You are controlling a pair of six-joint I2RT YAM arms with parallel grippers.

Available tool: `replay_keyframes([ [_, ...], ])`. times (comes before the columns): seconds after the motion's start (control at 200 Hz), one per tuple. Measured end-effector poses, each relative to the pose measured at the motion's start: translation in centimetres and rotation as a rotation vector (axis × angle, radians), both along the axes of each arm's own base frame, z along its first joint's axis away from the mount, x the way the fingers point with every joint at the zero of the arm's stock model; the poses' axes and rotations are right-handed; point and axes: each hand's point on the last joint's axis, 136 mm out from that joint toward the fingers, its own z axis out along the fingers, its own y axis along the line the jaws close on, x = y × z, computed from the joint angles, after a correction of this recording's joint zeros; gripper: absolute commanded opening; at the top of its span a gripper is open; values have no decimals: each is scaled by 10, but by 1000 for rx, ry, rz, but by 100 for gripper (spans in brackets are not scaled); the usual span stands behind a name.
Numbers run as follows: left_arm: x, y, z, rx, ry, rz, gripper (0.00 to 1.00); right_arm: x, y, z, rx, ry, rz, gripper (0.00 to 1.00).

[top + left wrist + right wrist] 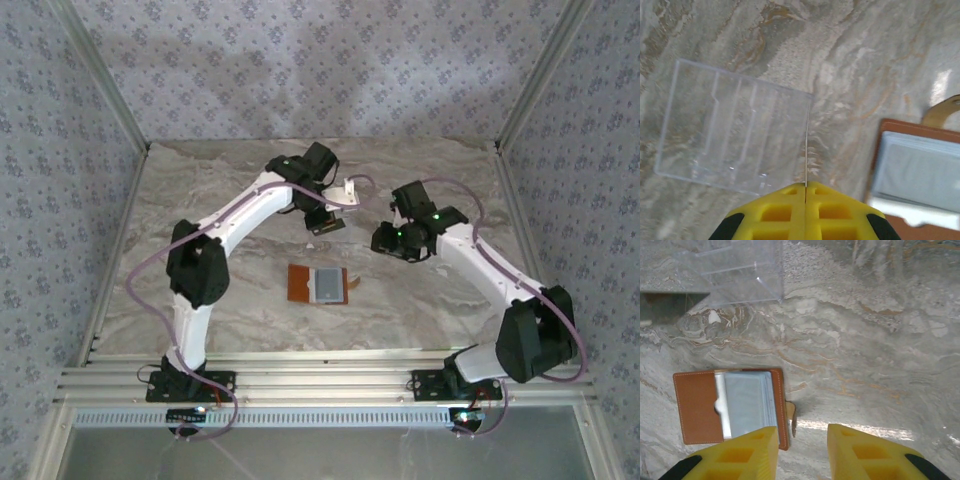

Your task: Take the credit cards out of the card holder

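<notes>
Heads up: your left gripper (pixel 805 186) is pinched shut on the dark credit card (pixel 327 224), and from its wrist view that card is just a hairline edge sticking out past the fingertips. The clear tray (pixel 735 135) lies ahead and to the left of that gripper, with its near rim almost in line with the card. If you let go here, I'd bet the card clips the rim and ends up half in, half on the tabletop (pixel 880 340). A thin pinch like that could also let it swivel or slip on the way. Your right gripper (pixel 802 432) hangs with its fingers apart and nothing between them. The card holder (pixel 695 405) lies open just left of it and isn't pinned, so any tug on the sleeves could drag it or fold it over. Hard to make out: how deep the bite on the card is, and whether a second card sits in those grey-blue sleeves.
</notes>
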Motion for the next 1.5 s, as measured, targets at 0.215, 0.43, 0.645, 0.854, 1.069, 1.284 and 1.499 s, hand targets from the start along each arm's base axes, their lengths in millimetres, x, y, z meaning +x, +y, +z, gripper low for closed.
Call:
replay_keyframes([
  [0.215, 24, -6, -11, 118, -72, -93, 0, -6, -13, -8, -7, 19, -22, 33],
  [0.43, 27, -8, -36, 194, -43, -158, 0, -10, -18, -9, -6, 18, -34, 33],
  [0.645, 22, -6, -46, 220, -6, -188, 0, -16, -22, -14, -3, 31, -39, 32],
  [0.854, 15, -12, -47, 219, 16, -209, 0, -18, -23, -18, 2, 45, -40, 32],
  [1.069, 13, -23, -45, 199, 24, -213, 3, -19, -22, -20, 8, 47, -37, 32],
  [1.284, 15, -22, -60, 225, 45, -187, 13, -19, -22, -21, 7, 49, -37, 32],
  [1.499, 20, -20, -59, 241, 26, -163, 24, -18, -22, -21, 10, 41, -38, 32],
])
